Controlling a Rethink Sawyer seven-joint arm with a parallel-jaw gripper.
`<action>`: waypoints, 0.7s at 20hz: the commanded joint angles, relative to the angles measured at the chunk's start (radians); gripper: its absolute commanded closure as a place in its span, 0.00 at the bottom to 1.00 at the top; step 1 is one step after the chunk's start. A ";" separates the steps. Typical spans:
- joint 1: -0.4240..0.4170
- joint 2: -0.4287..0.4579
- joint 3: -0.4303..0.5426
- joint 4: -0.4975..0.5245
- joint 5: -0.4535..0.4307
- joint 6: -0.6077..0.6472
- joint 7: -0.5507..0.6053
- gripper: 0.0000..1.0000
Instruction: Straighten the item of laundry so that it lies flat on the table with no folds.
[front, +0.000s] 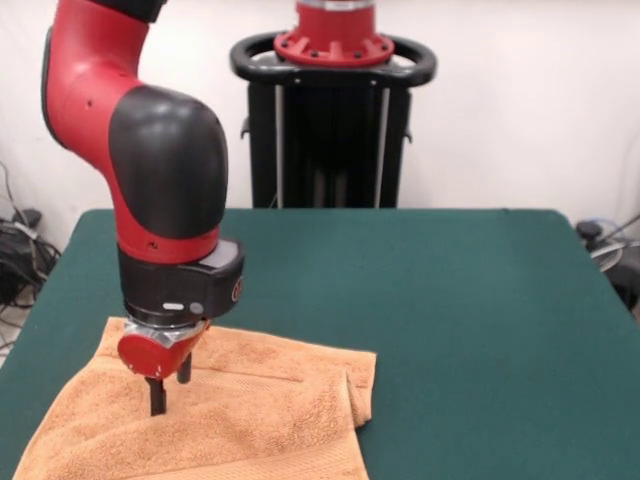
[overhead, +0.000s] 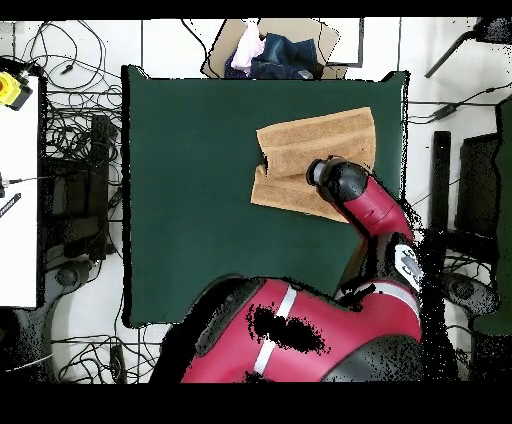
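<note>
The item of laundry (front: 250, 420), an orange-tan terry towel, lies at the near left of the dark green table (front: 470, 300) and runs off the picture's bottom edge. Its right edge is doubled over into a thick fold (front: 357, 392), and a long crease crosses its middle. My gripper (front: 170, 395) comes straight down onto the towel's left part, its tips at the cloth. In the overhead view the towel (overhead: 300, 145) sits at the table's (overhead: 190, 200) upper right, its left side bunched, with my gripper's wrist (overhead: 325, 173) covering the lower right part.
A cardboard box of clothes (overhead: 272, 50) stands just beyond the table's top edge in the overhead view. Cables (overhead: 70, 150) lie on the floor on the left. The towel lies close to the table's right edge (overhead: 405, 150) in the overhead view.
</note>
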 joint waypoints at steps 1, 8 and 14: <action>0.013 0.052 0.096 0.068 0.037 -0.058 0.150 0.00; 0.085 0.082 -0.016 0.026 0.040 -0.046 0.201 0.00; 0.139 0.107 -0.124 -0.010 0.029 0.003 0.209 0.00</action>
